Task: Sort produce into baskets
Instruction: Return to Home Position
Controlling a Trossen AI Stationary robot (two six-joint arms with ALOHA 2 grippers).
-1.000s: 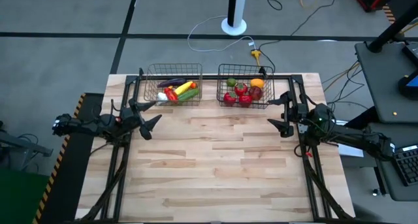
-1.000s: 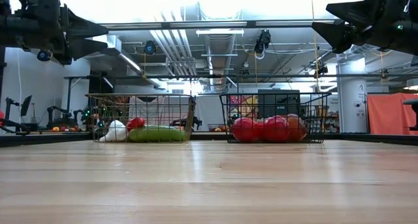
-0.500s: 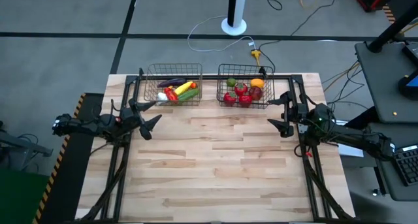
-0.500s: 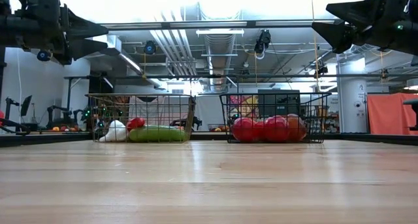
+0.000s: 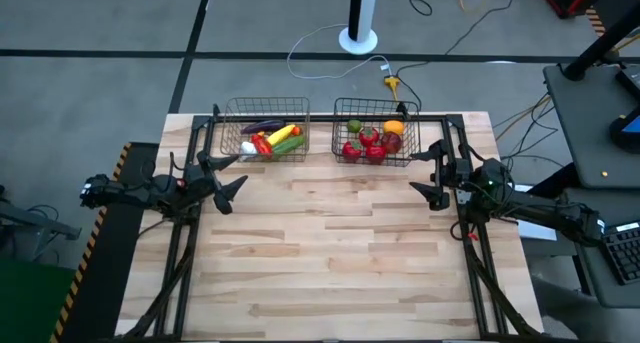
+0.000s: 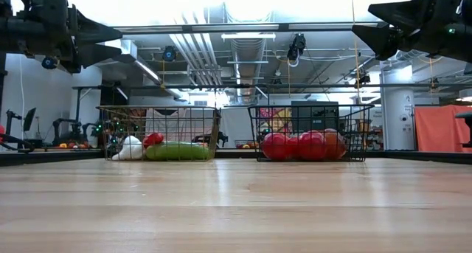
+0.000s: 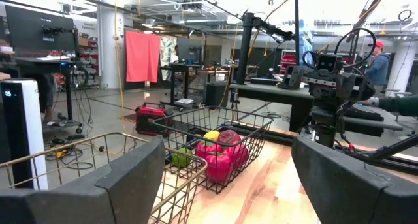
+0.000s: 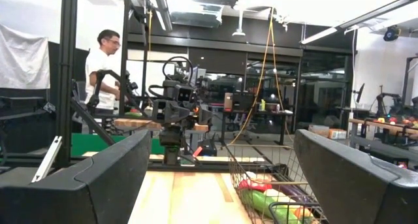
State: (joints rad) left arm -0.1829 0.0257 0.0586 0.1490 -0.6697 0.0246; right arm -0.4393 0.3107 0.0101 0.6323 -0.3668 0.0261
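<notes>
The copper wire basket [image 5: 265,129] stands at the table's far left and holds a cucumber [image 6: 177,151], corn, eggplant, red pepper and garlic. The dark grey basket [image 5: 376,133] stands to its right and holds red tomatoes [image 6: 299,146], an orange and a green piece. My left gripper [image 5: 229,173] hovers open and empty above the table's left side, near the copper basket. My right gripper [image 5: 428,173] hovers open and empty above the right side, near the grey basket. Both baskets rest by their bottoms on the table.
The bare wooden tabletop [image 5: 330,253] stretches from the baskets to the near edge. A black frame rail [image 5: 330,115] runs behind the baskets. A person [image 8: 104,61] stands in the room beyond the table, and another [image 7: 377,61] shows in the left wrist view.
</notes>
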